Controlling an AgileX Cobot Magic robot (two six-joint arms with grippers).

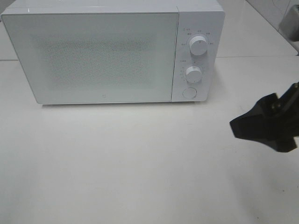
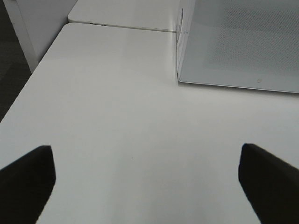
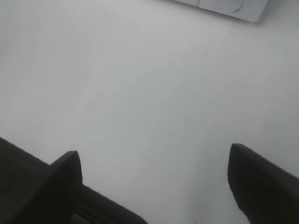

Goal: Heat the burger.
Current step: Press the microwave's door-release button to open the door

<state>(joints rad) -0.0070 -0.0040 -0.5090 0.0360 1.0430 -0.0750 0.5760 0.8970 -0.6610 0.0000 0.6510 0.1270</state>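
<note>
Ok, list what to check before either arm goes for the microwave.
1. Microwave door shut: ok.
2. Burger in sight: not ok, no view shows it.
3. Burger inside the microwave: cannot tell, the door hides the inside.
4. Left gripper open and empty: ok.
5. Right gripper open, empty, apart from the microwave: ok.
6. Top dial and lower dial settings: cannot tell, marks too small.
</note>
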